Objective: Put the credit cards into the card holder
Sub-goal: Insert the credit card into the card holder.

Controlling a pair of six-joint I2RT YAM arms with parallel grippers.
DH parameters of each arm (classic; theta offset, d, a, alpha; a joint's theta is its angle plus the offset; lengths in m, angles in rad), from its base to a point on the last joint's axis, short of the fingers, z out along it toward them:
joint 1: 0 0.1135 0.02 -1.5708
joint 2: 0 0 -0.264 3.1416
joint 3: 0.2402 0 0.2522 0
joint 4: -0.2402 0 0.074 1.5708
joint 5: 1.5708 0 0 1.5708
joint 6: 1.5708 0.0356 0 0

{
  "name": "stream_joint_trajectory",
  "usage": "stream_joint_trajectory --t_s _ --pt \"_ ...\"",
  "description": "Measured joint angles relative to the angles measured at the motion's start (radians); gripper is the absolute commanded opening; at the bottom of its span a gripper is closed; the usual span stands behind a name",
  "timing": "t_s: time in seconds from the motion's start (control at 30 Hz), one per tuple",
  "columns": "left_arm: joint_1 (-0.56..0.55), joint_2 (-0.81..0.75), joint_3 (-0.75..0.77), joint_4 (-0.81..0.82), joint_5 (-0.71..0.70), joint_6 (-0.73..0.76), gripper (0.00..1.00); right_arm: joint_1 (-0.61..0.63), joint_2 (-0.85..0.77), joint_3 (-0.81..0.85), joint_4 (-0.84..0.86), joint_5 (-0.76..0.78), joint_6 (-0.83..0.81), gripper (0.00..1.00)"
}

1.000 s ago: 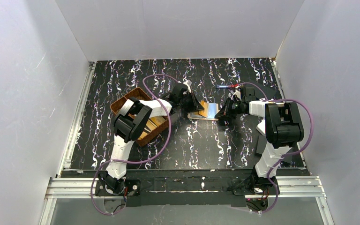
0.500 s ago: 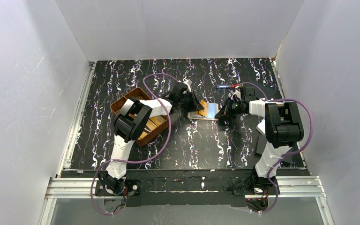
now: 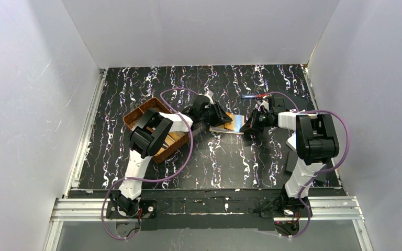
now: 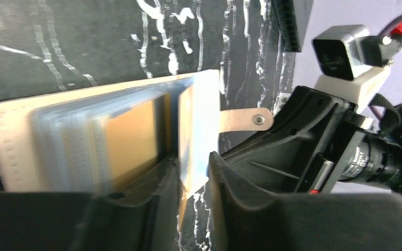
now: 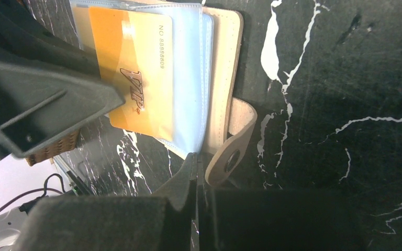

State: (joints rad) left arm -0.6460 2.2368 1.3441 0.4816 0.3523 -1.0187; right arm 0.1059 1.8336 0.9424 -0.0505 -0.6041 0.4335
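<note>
Progress looks partial: the card holder (image 3: 229,123) lies open on the counter (image 3: 214,167) between the arms, a gold card (image 4: 131,141) already in its clear sleeves (image 5: 191,78), while more credit cards (image 3: 175,137) lie in the woven tray (image 3: 136,116). The left end effector (image 4: 193,172) closely brackets another card (image 4: 194,125) at the holder, and whether it grips cannot be told. The right end effector (image 5: 196,172), pressed together, seems to pinch the holder's near edge.

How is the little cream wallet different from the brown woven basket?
The cream wallet lies opened out flat in the middle; the brown woven basket sits further left and stands with raised walls. The wallet is smooth and pale, with clear sleeves and a snap tab; the basket is dark and coarsely woven. The wallet is smaller than the basket. Both seem to hold gold-tan cards.
</note>
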Motion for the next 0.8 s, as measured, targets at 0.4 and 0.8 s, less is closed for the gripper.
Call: stream_joint_trajectory --t_s 0.4,0.8 --pt "-0.027 -0.054 0.184 -0.419 -0.049 0.18 0.73 0.0 0.0 0.0 -0.001 0.001 -0.006 0.01" --pt "-0.024 -0.048 0.365 -0.809 -0.183 0.361 0.51 0.001 0.0 0.006 -0.003 0.006 -0.019 0.01"
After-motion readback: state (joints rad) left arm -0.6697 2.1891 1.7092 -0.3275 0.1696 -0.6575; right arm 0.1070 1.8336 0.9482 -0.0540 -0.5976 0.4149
